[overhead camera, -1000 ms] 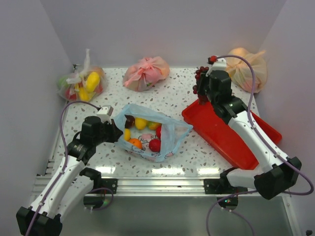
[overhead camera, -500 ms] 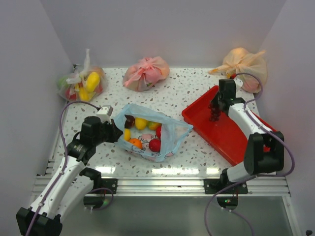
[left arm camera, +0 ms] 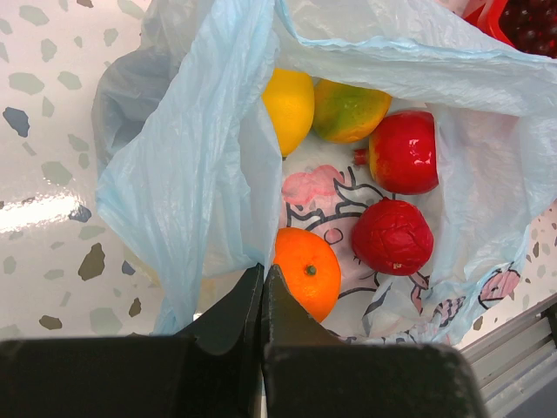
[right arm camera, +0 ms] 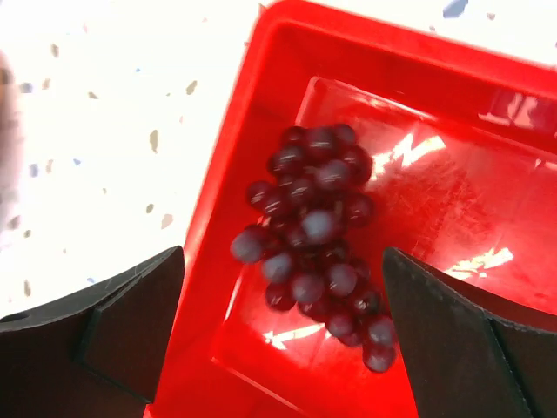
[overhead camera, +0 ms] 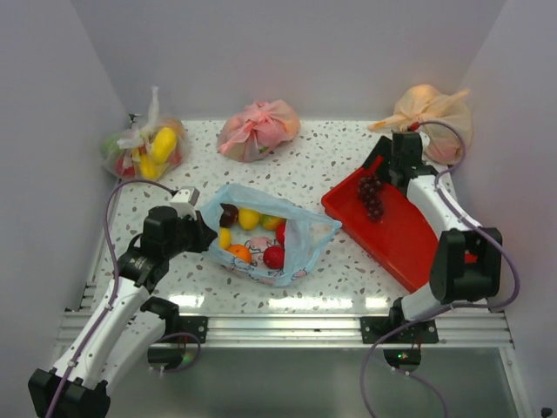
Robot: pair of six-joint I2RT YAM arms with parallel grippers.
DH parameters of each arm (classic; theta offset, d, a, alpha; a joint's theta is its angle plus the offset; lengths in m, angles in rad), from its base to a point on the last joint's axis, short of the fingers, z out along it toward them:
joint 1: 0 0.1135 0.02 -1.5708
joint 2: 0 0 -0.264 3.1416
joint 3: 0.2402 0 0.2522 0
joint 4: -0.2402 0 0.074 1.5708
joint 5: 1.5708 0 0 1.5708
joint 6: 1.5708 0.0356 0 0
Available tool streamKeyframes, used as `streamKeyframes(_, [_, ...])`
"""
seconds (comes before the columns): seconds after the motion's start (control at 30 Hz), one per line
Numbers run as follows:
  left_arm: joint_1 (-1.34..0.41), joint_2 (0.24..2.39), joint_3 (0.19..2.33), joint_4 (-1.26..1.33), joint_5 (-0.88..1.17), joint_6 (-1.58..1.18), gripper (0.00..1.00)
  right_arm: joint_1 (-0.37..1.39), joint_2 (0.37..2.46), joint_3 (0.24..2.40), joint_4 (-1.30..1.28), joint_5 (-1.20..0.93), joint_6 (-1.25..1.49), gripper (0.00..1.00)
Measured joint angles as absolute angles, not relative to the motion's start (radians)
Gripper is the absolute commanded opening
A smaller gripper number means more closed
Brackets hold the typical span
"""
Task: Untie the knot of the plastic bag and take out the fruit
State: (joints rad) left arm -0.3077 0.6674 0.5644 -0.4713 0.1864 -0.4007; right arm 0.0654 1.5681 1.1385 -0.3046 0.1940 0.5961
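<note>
Risk: the thin light blue plastic bag could be lost from the left claw, which is pinched tight on the bag's left rim. W/ so little film held, the mouth may fold over the contents. The bag is sat centre-left on the speckled worktop, mouth open. Inside are seen an orange, a yellow lemon, a green-yellow mango & two red fruits. The dark purple grape bunch is laid in the red plastic tray, far right, under the spread right claw.

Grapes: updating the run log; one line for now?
grapes in red tray | right tool open above | left tool shut on blue bag | other fruit inside
</note>
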Motion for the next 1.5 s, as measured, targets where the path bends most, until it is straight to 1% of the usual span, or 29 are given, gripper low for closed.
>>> streamKeyframes(0.13, [-0.308,0.667,0.564,-0.471,0.186,-0.401,0.0,0.08,1.459,1.139,-0.322,0.141,0.523,0.99])
streamKeyframes(0.27, [-0.308,0.667,0.564,-0.471,0.186,-0.401,0.0,0.187,1.368,1.154,-0.346,0.112,0.41,0.99])
streamKeyframes(0.47, [-0.308,0.667,0.564,-0.471,0.186,-0.401,0.0,0.489,1.328,1.248,-0.389,0.078,0.241,0.99])
streamKeyframes(0.7, [-0.308,0.668,0.564,-0.471,0.186,-0.401,0.0,0.806,1.348,1.262,-0.426,0.058,0.133,0.98])
streamKeyframes(0.73, [-0.308,0.668,0.564,-0.471,0.186,-0.401,0.0,0.846,1.36,1.262,-0.431,0.057,0.119,0.97])
streamKeyframes(0.83, [-0.308,0.669,0.564,-0.471,0.186,-0.401,0.0,0.95,1.421,1.262,-0.441,0.044,0.087,0.86])
streamKeyframes(0.9, [-0.308,0.67,0.564,-0.471,0.186,-0.401,0.0,0.991,1.463,1.253,-0.442,0.036,0.08,0.78])
streamKeyframes(1.07, [-0.308,0.67,0.564,-0.471,0.186,-0.401,0.0,1.025,1.546,1.197,-0.442,0.033,0.089,0.77])
streamKeyframes(1.37, [-0.308,0.675,0.564,-0.471,0.186,-0.401,0.0,1.026,1.707,1.183,-0.464,0.027,0.113,0.78])
streamKeyframes(1.43, [-0.308,0.675,0.564,-0.471,0.186,-0.401,0.0,1.027,1.732,1.181,-0.471,0.026,0.115,0.77])
streamKeyframes(1.5, [-0.308,0.675,0.564,-0.471,0.186,-0.401,0.0,1.027,1.754,1.181,-0.48,0.027,0.115,0.74])
